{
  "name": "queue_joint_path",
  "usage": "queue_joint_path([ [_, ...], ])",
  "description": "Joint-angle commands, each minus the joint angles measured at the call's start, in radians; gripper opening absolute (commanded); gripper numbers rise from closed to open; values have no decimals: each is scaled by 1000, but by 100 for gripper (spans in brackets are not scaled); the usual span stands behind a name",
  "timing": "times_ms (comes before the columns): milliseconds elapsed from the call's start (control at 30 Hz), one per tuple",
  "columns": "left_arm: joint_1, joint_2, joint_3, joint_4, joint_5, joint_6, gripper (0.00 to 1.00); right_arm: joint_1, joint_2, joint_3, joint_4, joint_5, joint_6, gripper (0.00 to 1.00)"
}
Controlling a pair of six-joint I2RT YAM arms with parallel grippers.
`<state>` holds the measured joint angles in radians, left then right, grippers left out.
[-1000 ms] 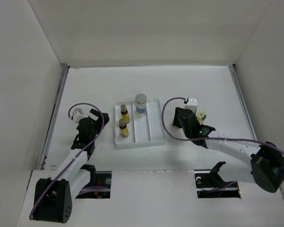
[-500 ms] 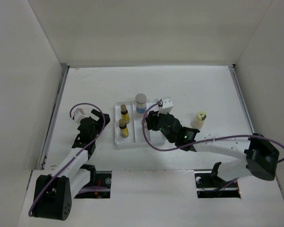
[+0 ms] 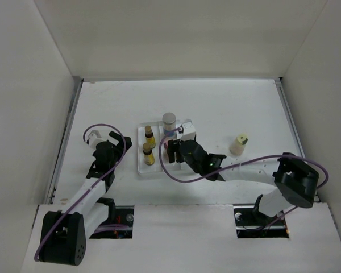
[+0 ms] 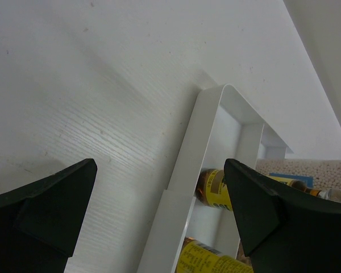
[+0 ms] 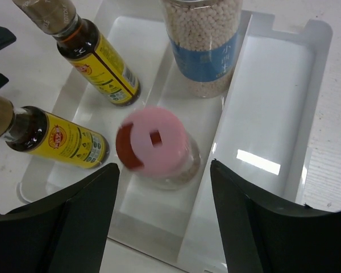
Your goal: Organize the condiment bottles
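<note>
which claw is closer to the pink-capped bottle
Right. The right claw is open directly over the pink-capped bottle, which stands in the middle compartment of the tray. The left claw is outside the tray's left rim.

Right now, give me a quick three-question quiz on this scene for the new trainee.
1. How many bottles stand in the white three-compartment plastic tray?
2. True or false: the yellow-capped beige bottle stands outside the tray.
3. The round pink-capped bottle sits in which compartment: A left, B middle, C right?
Key: 1. four; 2. true; 3. B.
</note>
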<state>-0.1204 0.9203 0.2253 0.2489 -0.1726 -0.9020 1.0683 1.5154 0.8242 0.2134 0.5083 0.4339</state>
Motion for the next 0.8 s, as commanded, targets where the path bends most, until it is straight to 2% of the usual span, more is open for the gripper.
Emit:
queue_joint_path([
  [0,3,-17,0,41,-10,-5,100,8,-50,40,34,6,5,77],
  [100,5,-26,6,29,-1,2,100,-9,-164,-19,43,13,6,83],
  [233,5,-37,0,27,-7,-5,100,-118,-352,-132,3,133,23,85],
  [400,-2,-32,2,35,-4,-3,100,-357,-559,-263,-237,346,144,87],
  [467,-3,-21,8,32,1,-5,100,-457,-610,-292,-310,363,178,88],
  [600,-11,-6,6,47,-7,-6,100,-583,-600,-304,-327,261,193,88],
  [767,-25,14,14,59,-7,-8,100,-612,-491,-303,-235,211,186,84],
])
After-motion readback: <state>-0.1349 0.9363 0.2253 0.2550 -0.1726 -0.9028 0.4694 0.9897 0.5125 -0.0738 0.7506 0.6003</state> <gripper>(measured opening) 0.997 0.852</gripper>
